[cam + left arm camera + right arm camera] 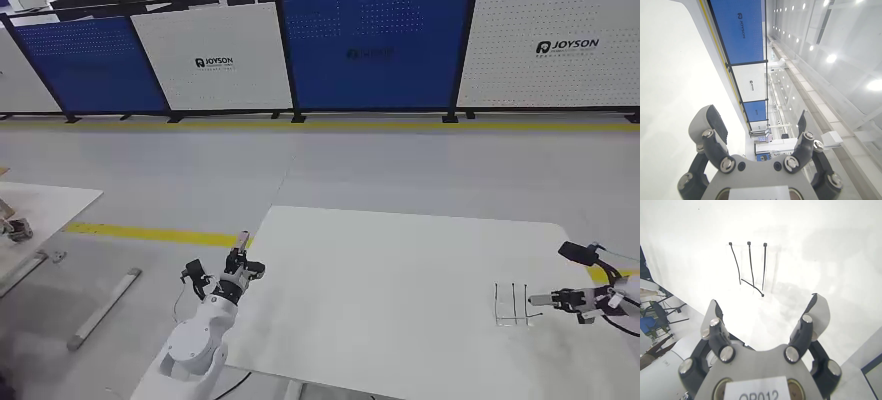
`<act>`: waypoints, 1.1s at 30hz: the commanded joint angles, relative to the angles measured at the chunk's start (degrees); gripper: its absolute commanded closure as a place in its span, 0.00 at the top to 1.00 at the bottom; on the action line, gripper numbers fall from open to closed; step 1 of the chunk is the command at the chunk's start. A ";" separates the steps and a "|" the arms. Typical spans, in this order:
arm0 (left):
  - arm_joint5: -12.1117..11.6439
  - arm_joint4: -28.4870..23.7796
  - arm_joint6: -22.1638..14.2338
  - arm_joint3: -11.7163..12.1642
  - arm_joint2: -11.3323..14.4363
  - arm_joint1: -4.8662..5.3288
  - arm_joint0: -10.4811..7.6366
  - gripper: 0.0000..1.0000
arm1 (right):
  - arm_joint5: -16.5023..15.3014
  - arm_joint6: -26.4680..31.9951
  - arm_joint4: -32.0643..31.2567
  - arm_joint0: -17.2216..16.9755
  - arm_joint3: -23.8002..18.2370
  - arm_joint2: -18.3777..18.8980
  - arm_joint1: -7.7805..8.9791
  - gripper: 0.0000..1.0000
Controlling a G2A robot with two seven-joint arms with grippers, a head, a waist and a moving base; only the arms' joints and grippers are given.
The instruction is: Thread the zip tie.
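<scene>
Right gripper (765,299): fingers (719,311) spread wide, nothing between them. It sits at the lower right of the top view, just beside the ties.

Left gripper (757,109): fingers (717,123) likewise apart and empty. It is at the table's left edge, lower left of the top view, aimed up and away from the work, well apart from the ties.

Zip ties (750,262): four, black, at the lower right of the top view on the white table (400,260). Three stand upright, roughly parallel, heads up. A fourth tie (751,285) lies across their tails, head nearest that gripper. It crosses the middle one and ends close by the outer two. A faint clear holder seems to keep the three upright; cannot tell for certain.

Risks, as judged: threading not yet begun.
- Closing on one tail may drag a neighbour or take two at once, because of the crossing tie.
- The ties are thin, so the pads may slip off.
- Threading likely needs both grippers, and the left is far off.

Surroundings:
- blue and white partition panels (375,50) across the top of the frame
- yellow floor line (150,233)
- second table (40,205) at far left

Obstruction: only the crossing tie lies between the right gripper and the three tails.
</scene>
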 commanded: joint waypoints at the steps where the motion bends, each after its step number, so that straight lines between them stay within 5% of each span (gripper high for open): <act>1: 0.00 0.00 0.00 0.00 0.00 0.00 0.00 1.00 | 0.00 -0.02 -0.01 -0.02 -0.02 0.02 0.01 1.00; 10: 0.00 0.00 0.00 0.00 0.00 0.00 0.00 1.00 | -1.42 0.26 0.21 -0.60 -0.48 -0.41 -0.10 1.00; 19: 0.00 0.00 0.00 0.00 0.00 0.00 0.00 1.00 | -2.53 2.44 -0.53 3.90 3.79 -4.29 -2.41 1.00; 28: 0.00 0.00 0.00 0.00 0.00 0.00 0.00 1.00 | -2.53 2.44 -0.53 3.90 3.79 -4.29 -2.41 1.00; 33: 0.00 0.00 0.00 0.00 0.00 0.00 0.00 1.00 | -5.98 2.09 3.62 1.96 3.10 -2.83 -2.06 1.00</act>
